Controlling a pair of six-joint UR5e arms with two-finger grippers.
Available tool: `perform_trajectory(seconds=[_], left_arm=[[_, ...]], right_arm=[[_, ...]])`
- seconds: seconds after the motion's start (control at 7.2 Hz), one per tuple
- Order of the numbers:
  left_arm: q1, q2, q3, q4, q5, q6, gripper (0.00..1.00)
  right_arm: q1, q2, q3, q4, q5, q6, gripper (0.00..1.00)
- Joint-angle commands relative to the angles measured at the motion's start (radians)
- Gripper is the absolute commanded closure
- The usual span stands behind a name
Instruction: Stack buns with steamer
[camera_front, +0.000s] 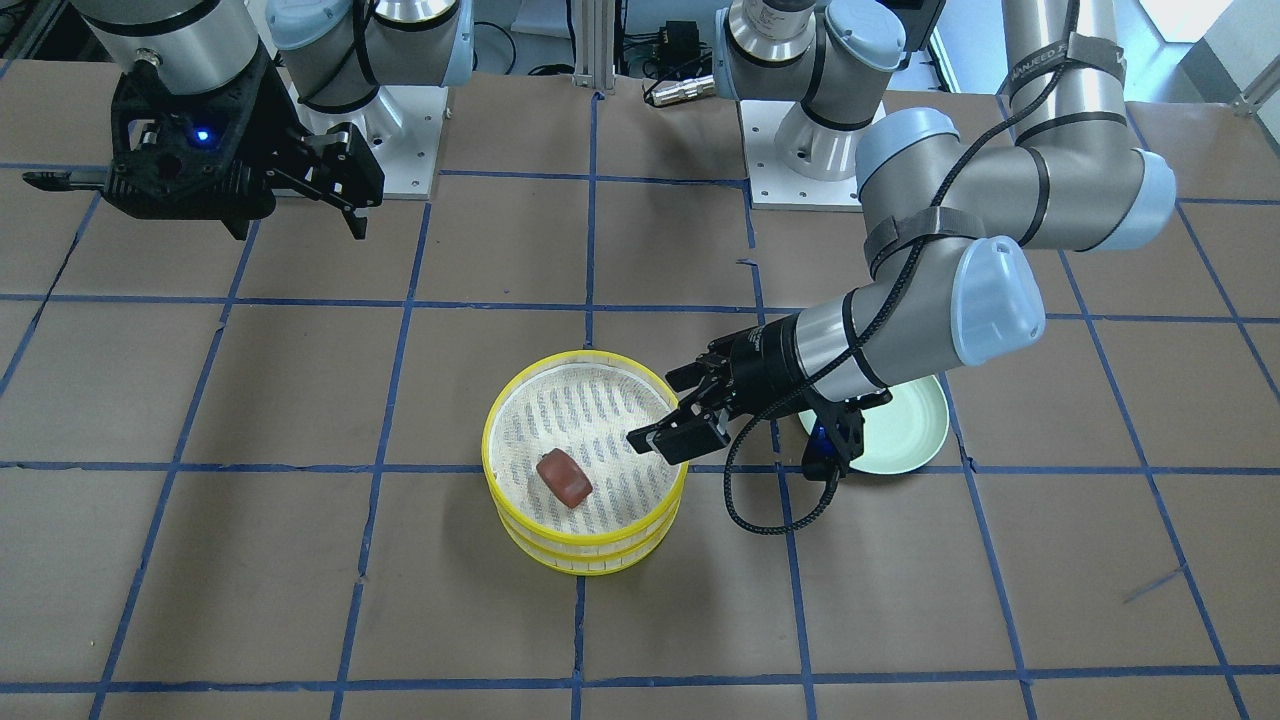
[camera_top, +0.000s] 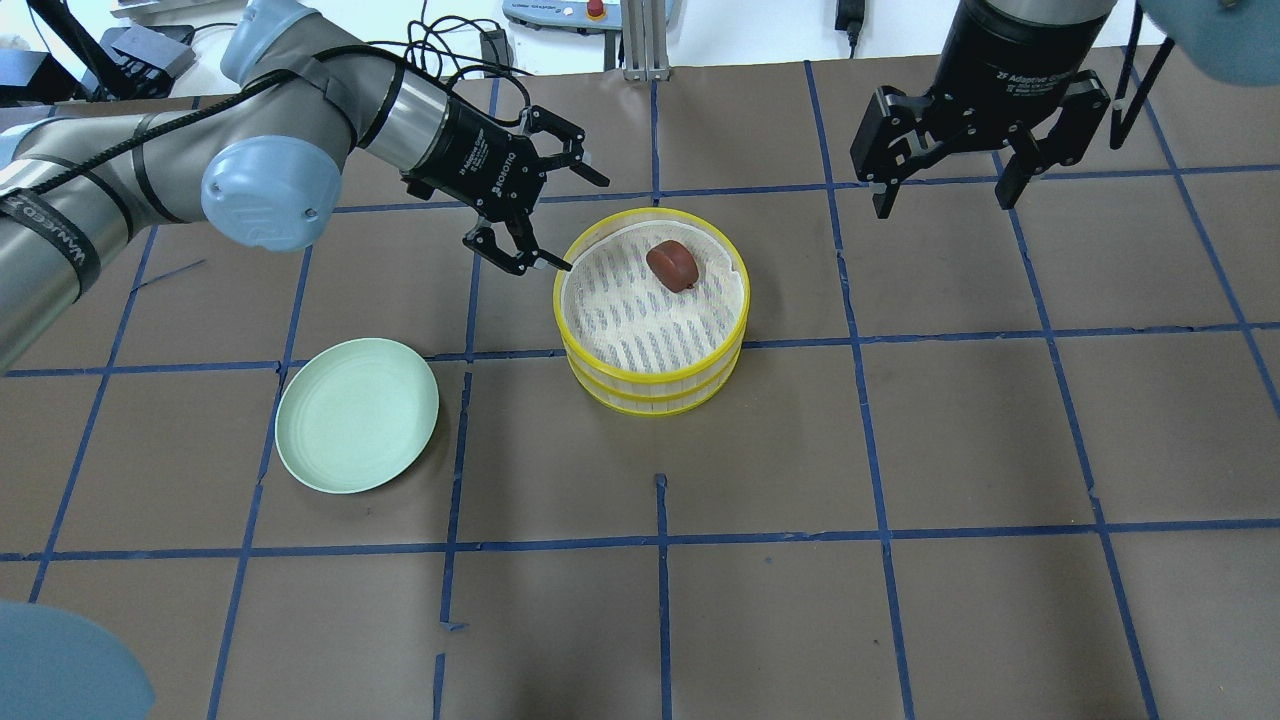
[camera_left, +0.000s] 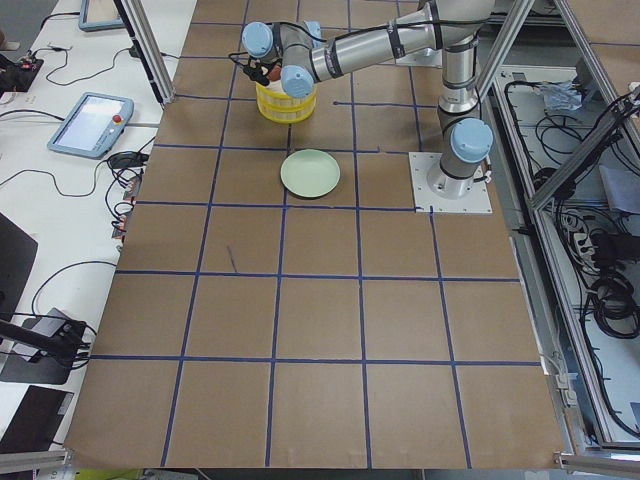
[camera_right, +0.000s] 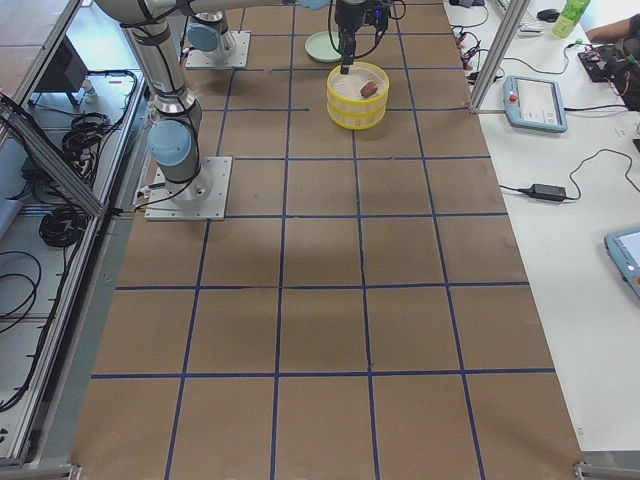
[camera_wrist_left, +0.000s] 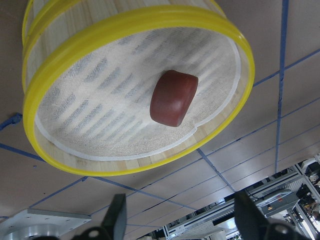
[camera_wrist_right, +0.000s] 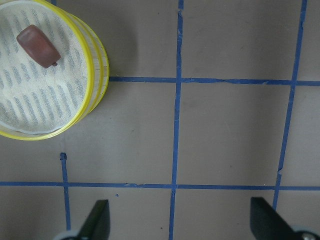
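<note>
The steamer (camera_top: 650, 377) is two yellow-rimmed trays stacked one on the other, mid-table (camera_front: 588, 542). The reddish-brown bun (camera_top: 673, 265) lies on the white mesh of the upper tray (camera_front: 564, 478). The white bun is not in view. My left gripper (camera_top: 588, 226) is open and empty, above the steamer's rim on its left side (camera_front: 650, 408). Its wrist view shows the bun (camera_wrist_left: 173, 97) inside the rim (camera_wrist_left: 150, 20). My right gripper (camera_top: 945, 205) is open and empty, raised off to the steamer's right (camera_front: 298, 232). Its wrist view shows the steamer (camera_wrist_right: 96, 75).
A plain pale-green plate (camera_top: 357, 415) lies on the brown table left of the steamer, under my left forearm in the front view (camera_front: 905, 435). Blue tape lines grid the tabletop. The arm bases stand at the robot's edge of the table.
</note>
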Motion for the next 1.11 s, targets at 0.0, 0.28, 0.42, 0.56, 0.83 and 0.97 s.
perform_trajectory(seconds=[0.0,0.28,0.42,0.56,0.83,0.97], left_arm=[[0.0,0.0,0.086,-0.044,0.355,0.237,0.0],[0.0,0.023,0.112,-0.128,0.597,0.691,0.0],[-0.018,0.078,0.131,-0.217,0.664,0.757,0.0],[-0.023,0.16,0.148,-0.31,0.675,0.779,0.0],[-0.035,0.323,0.104,-0.322,0.674,0.879,0.0],[-0.035,0.354,0.067,-0.311,0.675,0.88,0.0]], right_arm=[[-0.001,0.001,0.0,-0.004,-0.002,0.0,0.0],[-0.001,0.001,0.0,-0.007,-0.004,0.003,0.0],[-0.002,0.001,0.0,-0.005,-0.005,0.002,0.0],[-0.002,0.001,0.0,-0.005,-0.004,0.002,0.0],[-0.005,-0.001,0.0,-0.005,-0.004,0.002,0.0],[-0.005,0.001,0.0,-0.005,-0.004,0.002,0.0]])
